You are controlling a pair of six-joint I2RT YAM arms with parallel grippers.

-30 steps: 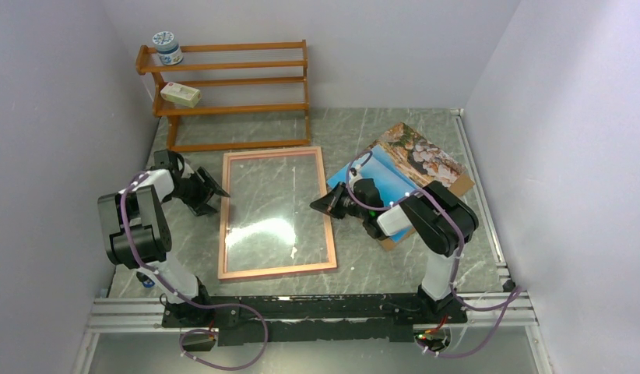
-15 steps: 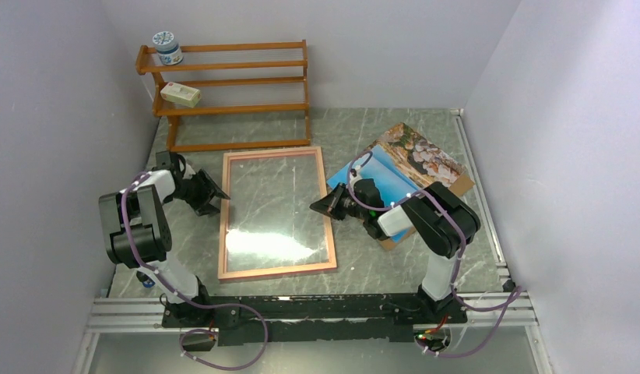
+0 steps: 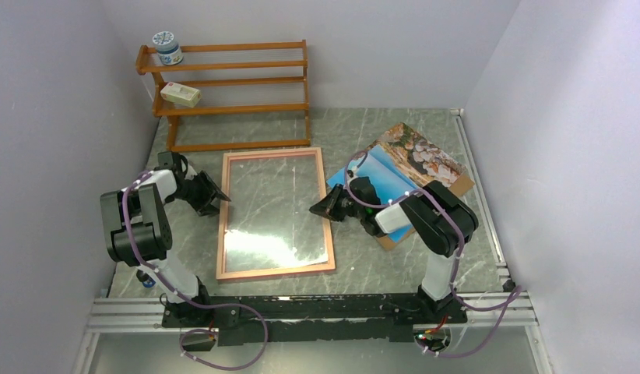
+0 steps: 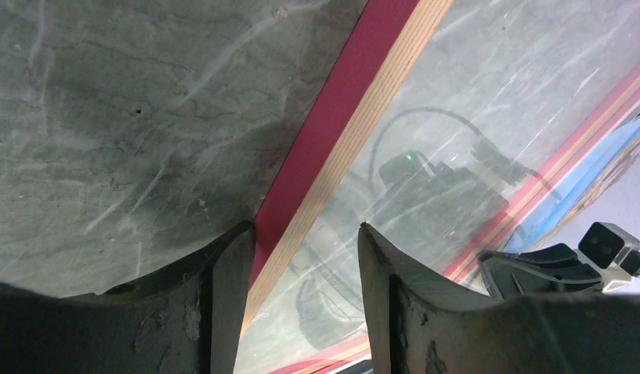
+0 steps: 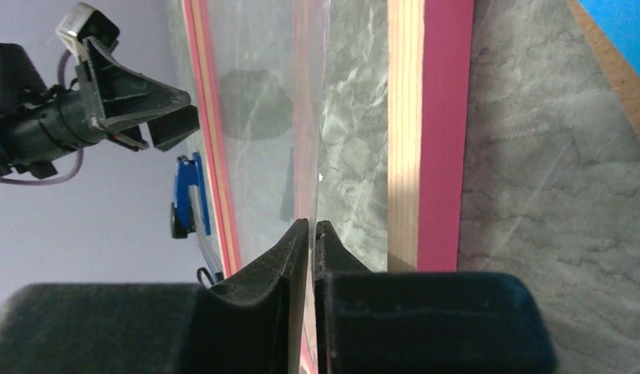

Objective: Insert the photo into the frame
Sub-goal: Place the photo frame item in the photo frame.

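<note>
The frame (image 3: pixel 223 226) lies flat mid-table with its duller coppery-pink side up and its clear pane (image 3: pixel 274 202) in it. The photo (image 3: pixel 387 179), blue sky and rocky shore face up, lies to its right on a brown backing sheet (image 3: pixel 462 185). My left gripper (image 3: pixel 219 199) is open at the frame's left rail, which runs between its jaws in the left wrist view (image 4: pixel 340 117). My right gripper (image 3: pixel 317 209) is at the frame's right side. In the right wrist view it (image 5: pixel 311 222) is shut on the thin edge of the clear pane (image 5: pixel 262 93), beside the right rail (image 5: pixel 426 132).
A wooden slatted rack (image 3: pixel 231 93) stands at the back left with a round tin (image 3: pixel 167 47) and a small box (image 3: pixel 181 94) on it. Walls close in on the left, back and right. A metal rail (image 3: pixel 301 308) runs along the near edge.
The frame has shifted slightly left and the glare on the pane has moved. Both grippers have edged a little towards the frame.
</note>
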